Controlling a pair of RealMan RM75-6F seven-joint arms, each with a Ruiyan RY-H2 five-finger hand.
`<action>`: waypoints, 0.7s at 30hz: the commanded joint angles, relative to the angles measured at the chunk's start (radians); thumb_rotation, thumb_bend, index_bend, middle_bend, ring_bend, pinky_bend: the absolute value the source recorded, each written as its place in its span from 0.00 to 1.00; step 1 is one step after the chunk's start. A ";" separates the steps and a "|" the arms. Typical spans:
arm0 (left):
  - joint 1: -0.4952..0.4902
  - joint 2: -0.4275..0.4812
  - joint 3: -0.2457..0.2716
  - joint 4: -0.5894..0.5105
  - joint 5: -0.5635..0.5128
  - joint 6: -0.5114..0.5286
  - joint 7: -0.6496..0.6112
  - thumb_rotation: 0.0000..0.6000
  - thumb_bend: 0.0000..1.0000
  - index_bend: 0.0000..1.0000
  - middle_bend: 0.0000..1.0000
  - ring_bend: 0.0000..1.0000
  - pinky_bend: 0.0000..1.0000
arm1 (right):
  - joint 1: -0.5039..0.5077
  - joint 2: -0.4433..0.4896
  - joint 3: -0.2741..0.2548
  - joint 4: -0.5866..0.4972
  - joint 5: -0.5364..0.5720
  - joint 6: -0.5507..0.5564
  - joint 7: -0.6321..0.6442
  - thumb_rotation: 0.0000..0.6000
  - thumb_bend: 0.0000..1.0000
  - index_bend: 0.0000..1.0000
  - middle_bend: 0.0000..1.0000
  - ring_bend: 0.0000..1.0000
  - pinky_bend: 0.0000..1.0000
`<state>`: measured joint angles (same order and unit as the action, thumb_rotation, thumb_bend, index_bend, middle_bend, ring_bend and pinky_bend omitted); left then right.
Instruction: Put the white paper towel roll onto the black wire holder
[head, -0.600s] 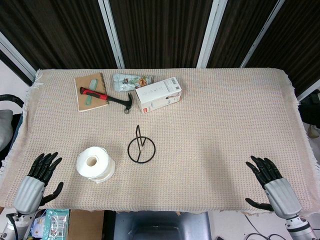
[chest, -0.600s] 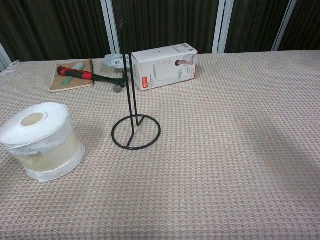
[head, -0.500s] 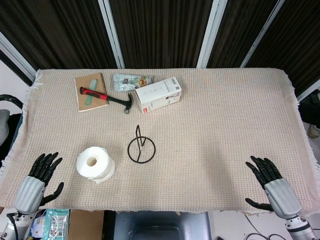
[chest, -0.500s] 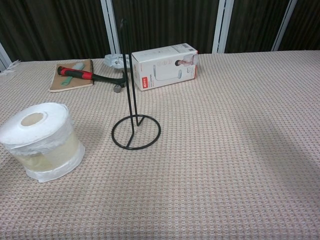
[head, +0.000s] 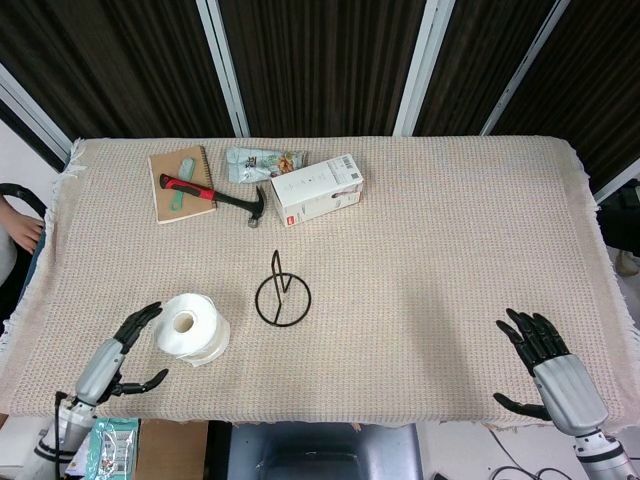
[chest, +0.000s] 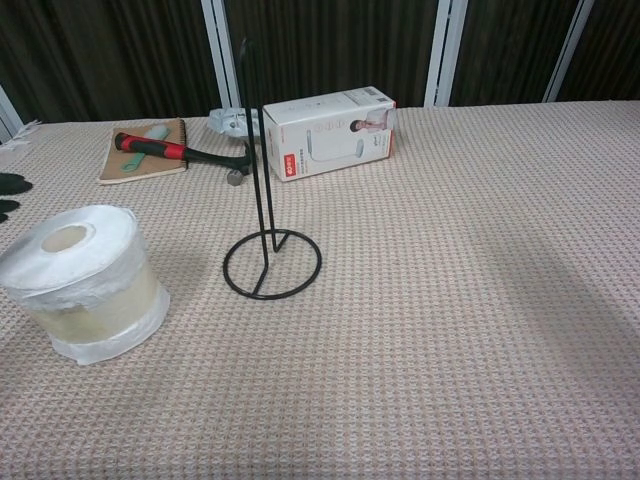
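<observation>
The white paper towel roll (head: 188, 327) (chest: 83, 281) stands on end on the cloth, left of the black wire holder (head: 282, 296) (chest: 268, 225), whose ring base lies flat with its post upright. My left hand (head: 122, 352) is open just left of the roll, fingers spread, not touching it; only its fingertips (chest: 8, 192) show at the chest view's left edge. My right hand (head: 548, 365) hovers open near the table's front right edge, far from both objects.
At the back lie a notebook (head: 180, 184) with a red-handled hammer (head: 214, 196) across it, a snack packet (head: 262, 164) and a white box (head: 317, 189) (chest: 327, 132). The woven cloth (head: 450, 250) covers the whole table.
My left hand has moved right and forward toward the roll and turned, fingers now spread beside it. The right hand has barely shifted. Roll and holder are unmoved.
</observation>
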<state>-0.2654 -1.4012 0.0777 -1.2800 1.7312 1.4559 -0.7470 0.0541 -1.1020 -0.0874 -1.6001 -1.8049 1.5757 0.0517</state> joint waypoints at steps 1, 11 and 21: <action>-0.038 -0.042 -0.008 0.025 -0.042 -0.066 0.003 1.00 0.30 0.00 0.00 0.00 0.00 | -0.001 0.001 0.002 0.000 0.003 0.001 0.002 1.00 0.00 0.00 0.00 0.00 0.00; -0.067 -0.125 -0.031 0.074 -0.087 -0.122 -0.024 1.00 0.30 0.00 0.00 0.00 0.00 | -0.001 0.013 0.004 -0.006 0.009 0.003 0.013 1.00 0.00 0.00 0.00 0.00 0.00; -0.085 -0.206 -0.072 0.125 -0.171 -0.188 -0.022 1.00 0.32 0.00 0.00 0.02 0.21 | -0.002 0.017 0.002 -0.008 0.006 0.004 0.019 1.00 0.00 0.00 0.00 0.00 0.00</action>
<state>-0.3493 -1.5932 0.0165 -1.1671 1.5753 1.2758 -0.7826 0.0521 -1.0848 -0.0851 -1.6081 -1.7993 1.5798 0.0709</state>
